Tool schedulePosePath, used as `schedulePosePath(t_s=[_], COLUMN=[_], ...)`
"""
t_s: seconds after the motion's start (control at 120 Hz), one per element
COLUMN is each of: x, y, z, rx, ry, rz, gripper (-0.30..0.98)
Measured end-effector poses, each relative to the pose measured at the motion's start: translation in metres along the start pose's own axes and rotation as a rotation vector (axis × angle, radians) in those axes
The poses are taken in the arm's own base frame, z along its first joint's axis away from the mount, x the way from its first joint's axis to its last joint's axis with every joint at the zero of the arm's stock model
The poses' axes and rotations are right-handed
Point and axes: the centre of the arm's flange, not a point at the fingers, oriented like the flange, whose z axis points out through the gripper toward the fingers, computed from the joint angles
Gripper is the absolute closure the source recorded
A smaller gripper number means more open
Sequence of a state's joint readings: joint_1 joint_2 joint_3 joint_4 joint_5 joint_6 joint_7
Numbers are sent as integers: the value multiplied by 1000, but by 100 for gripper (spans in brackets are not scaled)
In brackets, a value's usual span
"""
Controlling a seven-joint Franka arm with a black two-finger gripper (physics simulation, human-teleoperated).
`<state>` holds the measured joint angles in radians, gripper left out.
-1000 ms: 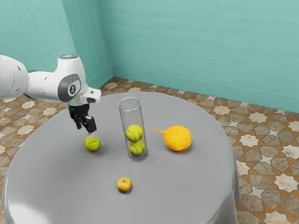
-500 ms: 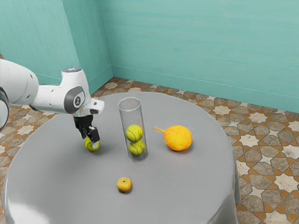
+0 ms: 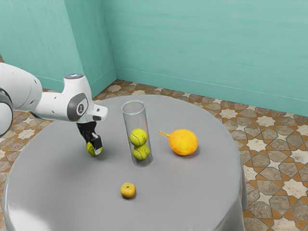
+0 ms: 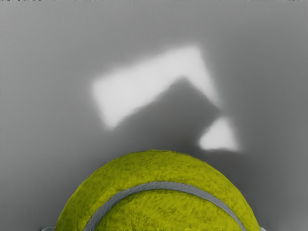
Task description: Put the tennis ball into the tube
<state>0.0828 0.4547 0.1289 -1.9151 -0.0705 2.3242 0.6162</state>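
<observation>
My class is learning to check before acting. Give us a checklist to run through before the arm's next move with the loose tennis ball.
1. Gripper down at the loose ball: ok.
2. Grip closed on that ball: cannot tell.
3. Tube standing upright on the table: ok.
4. Tube's mouth uncovered: ok.
5. Room in the tube above its two balls: ok, the upper part looks empty.
6. Loose ball raised to the height of the tube's mouth: not ok, it is down at the table.
</observation>
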Motion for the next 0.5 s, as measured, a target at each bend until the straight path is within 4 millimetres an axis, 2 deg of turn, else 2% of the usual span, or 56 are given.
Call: schedulePosePath(t_s=[0.1, 0.267, 0.5], x=[0, 2, 1], y=[0, 1, 10], z=[0, -4, -64], rx=[4, 10, 13], ry=[3, 9, 40], rz=[4, 10, 22], gripper=[33, 33, 36])
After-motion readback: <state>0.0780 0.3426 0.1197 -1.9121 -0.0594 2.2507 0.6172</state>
